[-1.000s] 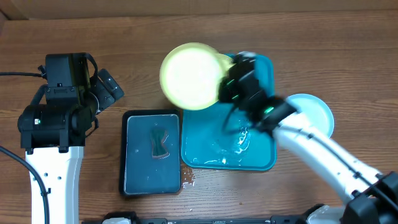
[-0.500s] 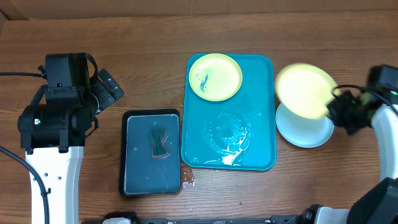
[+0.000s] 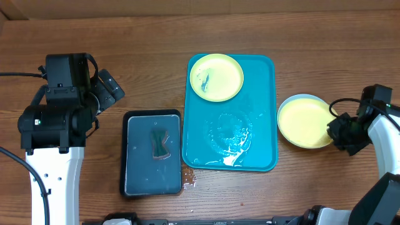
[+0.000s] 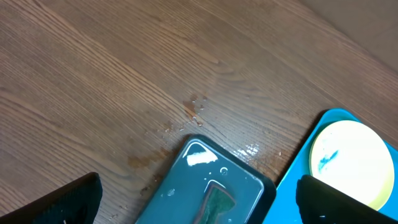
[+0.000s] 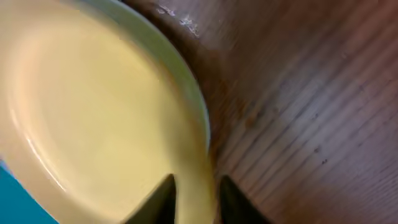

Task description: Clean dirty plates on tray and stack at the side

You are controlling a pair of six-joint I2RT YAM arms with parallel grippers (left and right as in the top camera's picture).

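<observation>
The stacked plate [image 3: 303, 122], right of the tray [image 3: 259, 156], is straddled at its rim by the right gripper [image 5: 198, 200]; a pinch cannot be confirmed. The left gripper [image 4: 205, 199] is spread wide. At the tray's far end, the smeared plate [image 3: 216, 77] is judged light, stiff and slippery, best pinched at its rim.

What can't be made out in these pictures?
1. Right wrist view: blur, and the bottom edge cutting off its fingers, hide whether the right end effector grips the yellow plate by its rim.
2. Overhead: the yellow plate covers the lower plate; only a pale rim sliver shows, so its face is unseen.
3. Dark item in the basin: too small overhead, cut by the bottom edge in the left wrist view.
</observation>
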